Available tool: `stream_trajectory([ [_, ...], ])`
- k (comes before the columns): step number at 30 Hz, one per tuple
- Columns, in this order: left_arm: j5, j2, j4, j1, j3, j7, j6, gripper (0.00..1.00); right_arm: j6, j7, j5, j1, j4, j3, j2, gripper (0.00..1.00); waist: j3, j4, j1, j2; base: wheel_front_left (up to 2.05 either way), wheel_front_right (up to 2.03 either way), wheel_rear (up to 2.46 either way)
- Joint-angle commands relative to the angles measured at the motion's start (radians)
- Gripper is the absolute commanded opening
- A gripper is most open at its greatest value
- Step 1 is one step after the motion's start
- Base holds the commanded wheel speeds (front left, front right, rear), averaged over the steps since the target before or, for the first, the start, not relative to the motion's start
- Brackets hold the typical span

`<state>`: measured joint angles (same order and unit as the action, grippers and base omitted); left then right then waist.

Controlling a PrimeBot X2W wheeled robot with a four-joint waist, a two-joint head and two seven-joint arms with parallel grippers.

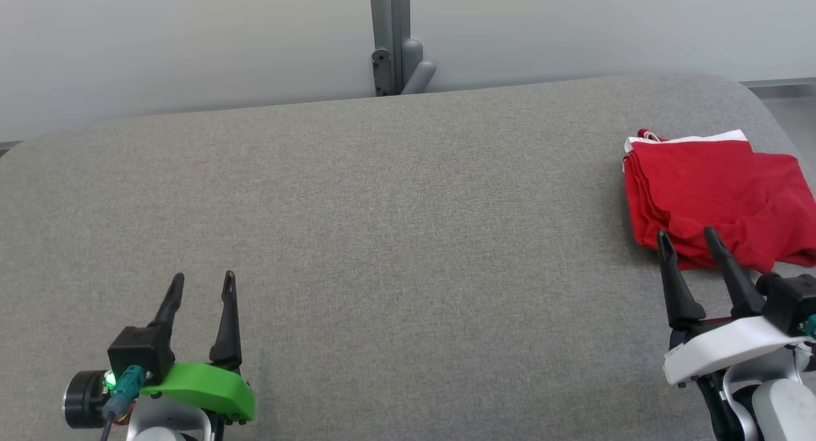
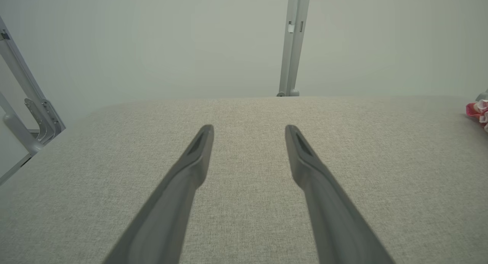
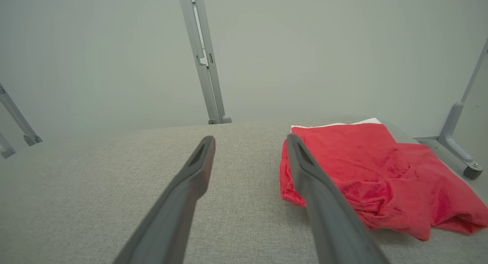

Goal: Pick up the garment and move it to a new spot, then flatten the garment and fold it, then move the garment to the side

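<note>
The left gripper (image 1: 203, 276) rests low at the left with its two dark fingers spread apart and pointing forward, holding nothing, while the right gripper (image 1: 686, 234) stands at the right, its fingers also parted and empty, tilted slightly to the left.

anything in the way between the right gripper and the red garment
Nothing visible stands between them. The right gripper, jaws open, has its fingertips at the near edge of the folded red garment, which lies on the right end of the grey table.
</note>
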<state>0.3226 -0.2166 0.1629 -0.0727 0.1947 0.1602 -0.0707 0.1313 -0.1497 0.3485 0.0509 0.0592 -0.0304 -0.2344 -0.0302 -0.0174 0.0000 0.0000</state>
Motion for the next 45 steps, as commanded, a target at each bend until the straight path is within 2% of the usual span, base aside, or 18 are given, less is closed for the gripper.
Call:
stream_trajectory([
  [1,0.001,0.005,0.012,0.002,0.001,-0.001,0.001,0.00,0.000,0.000,0.002,-0.003,0.012,-0.001,0.006,0.00,0.000,0.000,0.0000,0.0000,0.00,0.00,0.00],
  [5,0.022,0.017,0.030,0.009,0.004,-0.002,0.004,0.00,0.000,0.008,0.021,-0.012,0.033,0.000,0.020,0.00,0.000,0.000,0.0000,0.0000,0.00,0.00,0.00],
  [25,0.360,0.055,0.048,-0.015,0.011,0.009,0.055,0.00,0.000,0.143,0.342,0.020,0.089,0.113,0.048,0.00,0.004,0.003,0.0000,0.0000,0.00,0.00,0.00],
  [45,0.628,0.086,0.059,-0.033,0.015,0.018,0.097,0.00,0.000,0.254,0.593,0.047,0.133,0.206,0.074,0.00,0.008,0.006,0.0000,0.0000,0.00,0.00,0.00],
])
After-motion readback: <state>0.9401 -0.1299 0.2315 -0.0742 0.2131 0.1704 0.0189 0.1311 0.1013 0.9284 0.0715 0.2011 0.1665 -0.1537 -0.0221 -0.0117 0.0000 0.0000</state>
